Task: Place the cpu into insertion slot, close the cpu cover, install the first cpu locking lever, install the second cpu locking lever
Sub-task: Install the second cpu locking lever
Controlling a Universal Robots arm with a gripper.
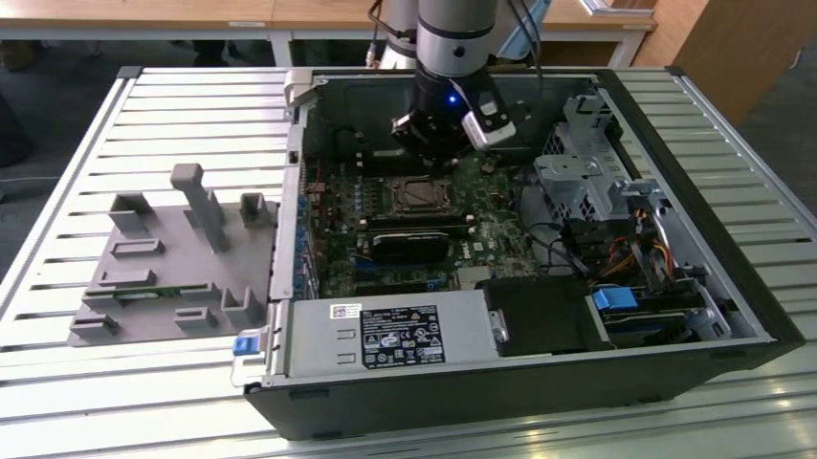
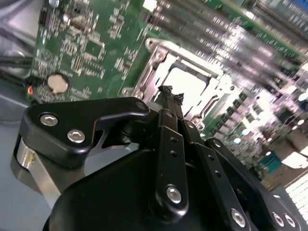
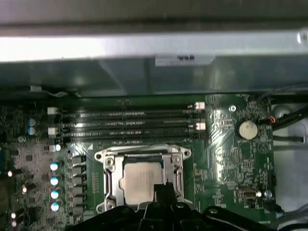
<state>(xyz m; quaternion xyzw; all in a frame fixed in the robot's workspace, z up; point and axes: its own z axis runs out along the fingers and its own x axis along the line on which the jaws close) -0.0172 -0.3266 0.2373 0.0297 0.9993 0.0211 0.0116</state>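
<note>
The cpu (image 3: pixel 137 182) lies in the insertion slot (image 1: pixel 415 195) on the green board, its dull metal face showing through the window of the cpu cover (image 3: pixel 109 166). The silver cover frame lies flat over the chip in both wrist views, cover (image 2: pixel 161 50), cpu (image 2: pixel 188 85). A thin wire lever (image 3: pixel 139 150) runs along a socket edge crosswise to the memory slots. My gripper (image 2: pixel 171 92) is shut with nothing between its fingers. Its tips (image 3: pixel 163 188) hover just over one edge of the socket. In the exterior view the gripper (image 1: pixel 438 161) hangs just behind the socket.
The open computer case (image 1: pixel 715 277) lies on a slatted table. Long black memory slots (image 3: pixel 130 122) and a coin battery (image 3: pixel 248 129) flank the socket. A black card (image 1: pixel 408 239), drive cage (image 1: pixel 581 186) and power supply (image 1: pixel 389 337) stand nearby. A grey fixture (image 1: pixel 166 258) sits at the exterior view's left.
</note>
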